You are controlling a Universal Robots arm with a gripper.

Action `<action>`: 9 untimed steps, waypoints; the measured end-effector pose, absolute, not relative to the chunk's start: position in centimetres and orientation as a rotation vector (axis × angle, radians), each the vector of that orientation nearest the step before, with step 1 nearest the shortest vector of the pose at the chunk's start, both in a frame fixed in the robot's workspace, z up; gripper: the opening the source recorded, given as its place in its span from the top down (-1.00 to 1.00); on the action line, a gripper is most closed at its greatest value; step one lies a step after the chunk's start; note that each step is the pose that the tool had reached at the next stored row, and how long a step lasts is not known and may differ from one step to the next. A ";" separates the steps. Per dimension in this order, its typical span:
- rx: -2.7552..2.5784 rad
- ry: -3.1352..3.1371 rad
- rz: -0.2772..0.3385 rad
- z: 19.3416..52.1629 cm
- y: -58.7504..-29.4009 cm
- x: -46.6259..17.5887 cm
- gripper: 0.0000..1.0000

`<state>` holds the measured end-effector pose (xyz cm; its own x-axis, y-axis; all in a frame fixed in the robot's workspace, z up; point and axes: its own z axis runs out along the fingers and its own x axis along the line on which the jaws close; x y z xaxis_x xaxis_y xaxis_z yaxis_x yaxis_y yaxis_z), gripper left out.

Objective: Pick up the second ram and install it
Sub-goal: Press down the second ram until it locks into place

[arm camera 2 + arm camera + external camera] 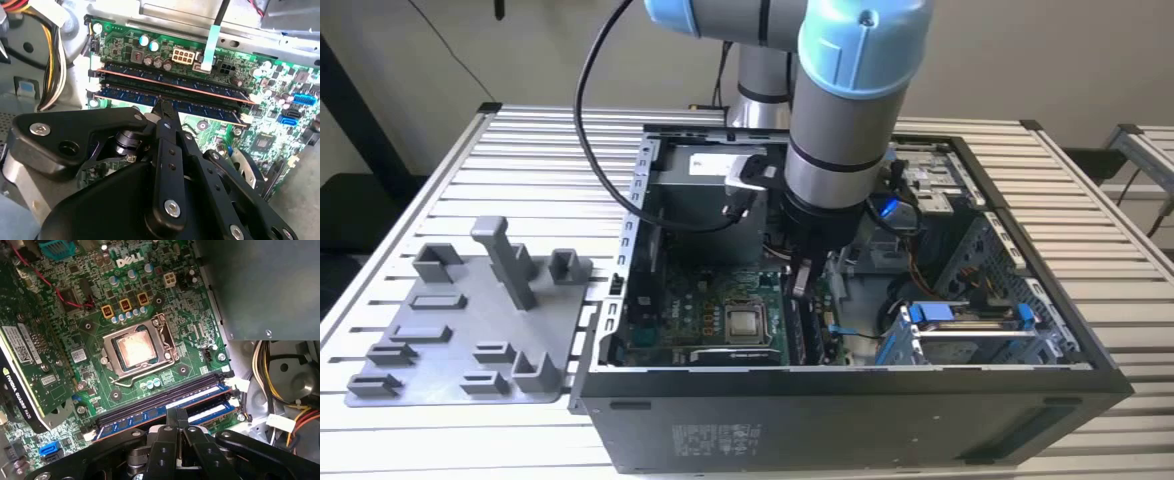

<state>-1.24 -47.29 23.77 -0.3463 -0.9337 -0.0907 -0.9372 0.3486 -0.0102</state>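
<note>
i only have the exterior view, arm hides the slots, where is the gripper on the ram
Observer: In the second wrist view the gripper meets the top edge of the second ram about mid-length; the stick stands upright in its slot.
Operator: is anything in the slot next to it
Observer: Yes, another stick stands in the neighbouring slot, parallel and close beside it.

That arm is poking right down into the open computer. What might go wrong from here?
The gripper sits right on the second ram, which stands in a slot on the motherboard. If the stick is slightly off line, pushing might bend it or stress the board. Another ram stick stands close beside it, and a bundle of loose cables lies near, so the fingers might knock either one.
</note>
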 end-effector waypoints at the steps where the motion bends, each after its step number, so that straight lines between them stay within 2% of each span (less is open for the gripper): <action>1: -1.766 2.499 0.067 23.7 -47.3 -1.3 0.79; 9: -1.919 2.381 0.069 23.5 -47.3 -1.3 0.79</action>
<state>-1.32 -47.29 23.53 -0.2107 -0.9732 -0.0925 -0.9769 0.2130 -0.0164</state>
